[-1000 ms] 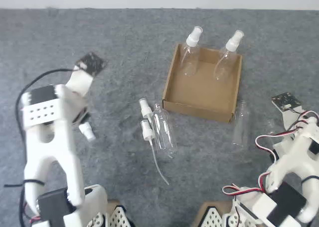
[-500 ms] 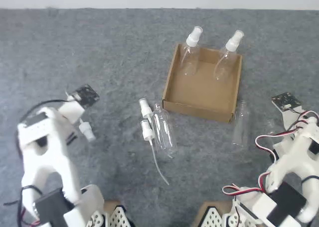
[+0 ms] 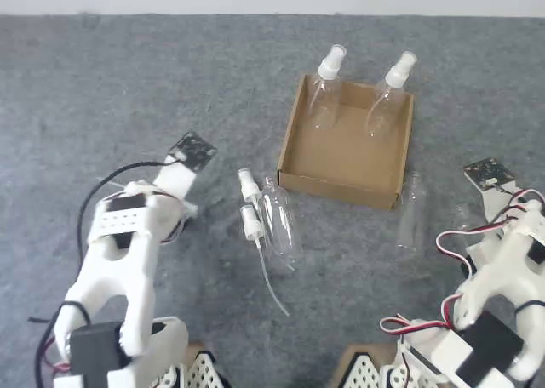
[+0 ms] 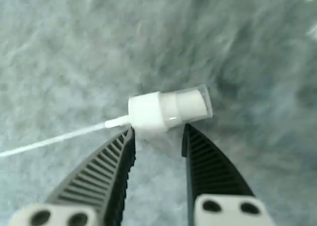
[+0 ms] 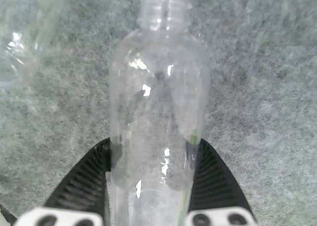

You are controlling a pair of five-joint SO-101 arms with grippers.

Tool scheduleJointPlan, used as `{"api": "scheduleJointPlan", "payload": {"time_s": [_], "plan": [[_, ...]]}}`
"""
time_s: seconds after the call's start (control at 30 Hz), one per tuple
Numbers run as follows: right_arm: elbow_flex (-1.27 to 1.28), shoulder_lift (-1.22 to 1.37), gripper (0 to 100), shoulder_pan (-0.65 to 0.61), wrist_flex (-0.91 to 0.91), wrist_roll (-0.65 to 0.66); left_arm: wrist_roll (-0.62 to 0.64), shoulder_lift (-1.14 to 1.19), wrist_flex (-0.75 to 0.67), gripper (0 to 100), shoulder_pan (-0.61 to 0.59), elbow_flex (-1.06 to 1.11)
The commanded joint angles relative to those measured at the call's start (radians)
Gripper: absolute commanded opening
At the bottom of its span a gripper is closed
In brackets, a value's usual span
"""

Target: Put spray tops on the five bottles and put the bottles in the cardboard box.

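Note:
My left gripper [image 4: 158, 133] is part open at a white spray top [image 4: 168, 109] with a thin dip tube. In the high view this gripper [image 3: 186, 202] hangs left of a capless clear bottle [image 3: 281, 222] lying on the mat. Two more spray tops [image 3: 248, 182] [image 3: 252, 224] lie beside that bottle. My right gripper [image 5: 153, 151] is shut on a capless clear bottle [image 5: 158, 102] at the table's right side. Another open bottle [image 3: 411, 211] lies just right of the cardboard box [image 3: 341, 185]. Two capped bottles [image 3: 326, 86] [image 3: 389, 90] rest in the box against its far wall.
Grey felt mat [image 3: 170, 82] covers the table, with open room at the left and far left. The right arm [image 3: 502, 260] and its red and white cables sit at the lower right corner. Both arm bases stand at the front edge.
The left arm has swung right toward the middle of the table, coming down to the spray top on the mat. The right arm and its bottle have stayed still.

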Motion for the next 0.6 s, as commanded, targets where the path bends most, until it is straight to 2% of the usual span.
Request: {"api": "scheduleJointPlan", "payload": {"time_s": [0.0, 0.17, 0.3, 0.4, 0.57], "plan": [[-0.008, -0.01, 0.6, -0.004, -0.004, 0.012, 0.066, -0.018, -0.005, 14, 0.083, -0.019], [-0.008, -0.012, 0.6, -0.004, -0.004, 0.012, 0.06, -0.018, 0.193, 14, 0.086, -0.177], [-0.008, -0.019, 0.6, -0.004, -0.002, 0.012, -0.028, -0.008, 0.35, 15, 0.086, -0.351], [-0.008, -0.019, 0.6, -0.004, -0.002, 0.012, -0.08, -0.006, 0.405, 17, 0.091, -0.421], [-0.008, -0.019, 0.6, -0.005, -0.002, 0.012, -0.201, -0.005, 0.425, 21, 0.094, -0.421]]}}
